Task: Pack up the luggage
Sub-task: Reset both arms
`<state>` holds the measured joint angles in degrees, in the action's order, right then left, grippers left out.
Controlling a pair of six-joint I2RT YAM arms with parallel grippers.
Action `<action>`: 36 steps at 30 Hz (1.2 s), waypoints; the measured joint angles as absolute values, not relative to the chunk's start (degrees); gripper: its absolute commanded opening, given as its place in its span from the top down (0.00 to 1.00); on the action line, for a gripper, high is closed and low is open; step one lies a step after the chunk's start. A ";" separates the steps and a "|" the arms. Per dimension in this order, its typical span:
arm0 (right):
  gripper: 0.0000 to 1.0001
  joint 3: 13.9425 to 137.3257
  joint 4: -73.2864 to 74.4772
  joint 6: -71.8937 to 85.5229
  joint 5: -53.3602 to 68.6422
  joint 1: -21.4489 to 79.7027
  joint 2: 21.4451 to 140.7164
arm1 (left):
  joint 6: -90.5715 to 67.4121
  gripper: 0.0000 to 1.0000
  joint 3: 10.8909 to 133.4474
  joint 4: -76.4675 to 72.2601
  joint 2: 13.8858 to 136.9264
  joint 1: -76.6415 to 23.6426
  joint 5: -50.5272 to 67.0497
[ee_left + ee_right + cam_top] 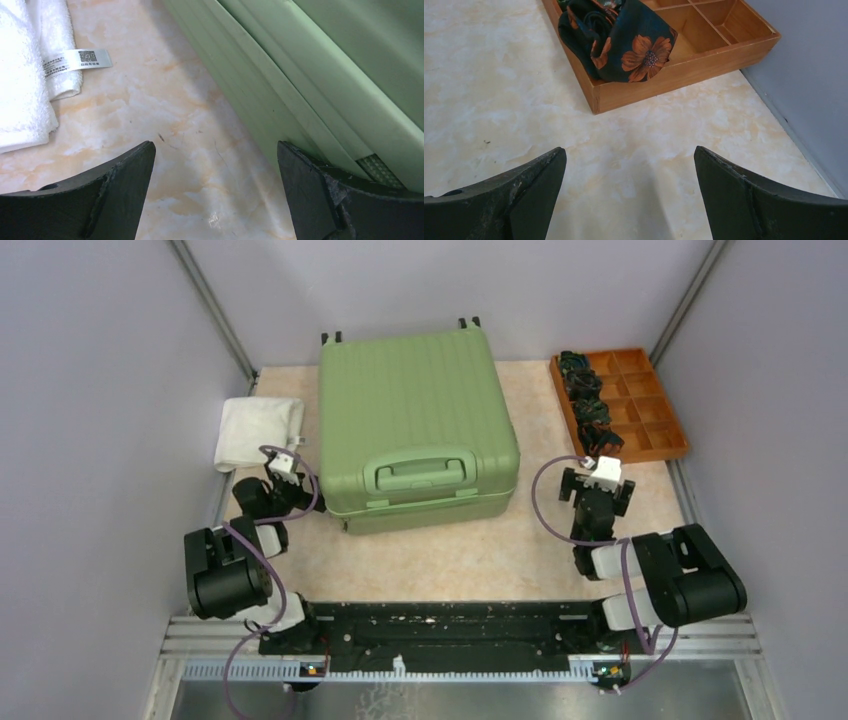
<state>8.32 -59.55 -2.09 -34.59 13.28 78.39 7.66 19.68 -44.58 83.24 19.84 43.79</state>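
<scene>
The light-green ribbed luggage (pixel 415 425) lies shut and flat in the middle of the table, handle toward me, wheels at the far side. Its side wall fills the right of the left wrist view (pixel 320 75). My left gripper (pixel 282 472) is open and empty beside the luggage's near left corner, between it and a folded white towel (pixel 258 430). In the left wrist view the gripper (pixel 216 150) hangs over bare table. My right gripper (pixel 603 468) is open and empty just before the orange tray (pixel 660 425); it shows over bare table in the right wrist view (pixel 630 152).
The orange compartment tray holds dark rolled cloths with orange flowers (pixel 624 42) in its left column. The towel with its label shows in the left wrist view (pixel 30 75). Grey walls enclose the table on three sides.
</scene>
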 measured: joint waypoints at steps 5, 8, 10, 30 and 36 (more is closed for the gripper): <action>0.01 8.38 -64.47 -2.24 -31.53 10.24 80.44 | 4.95 0.01 19.97 -50.89 87.11 19.55 43.83; 0.01 6.37 -71.40 -2.11 -29.34 9.58 80.90 | 3.95 0.01 18.26 -59.51 90.06 17.67 40.49; 0.01 3.44 -78.96 -3.07 -28.62 10.13 84.77 | 4.56 0.01 18.06 -60.29 90.00 15.51 37.10; 0.01 9.45 -70.43 1.85 -22.61 4.58 84.79 | 6.04 0.01 12.29 -67.24 90.41 4.19 21.52; 0.01 9.45 -70.24 2.17 -22.57 4.58 84.79 | 5.69 0.01 13.89 -65.08 90.37 3.05 18.39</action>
<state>9.45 -70.24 2.17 -22.57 4.58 84.79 5.69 13.89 -65.08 90.37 3.05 18.39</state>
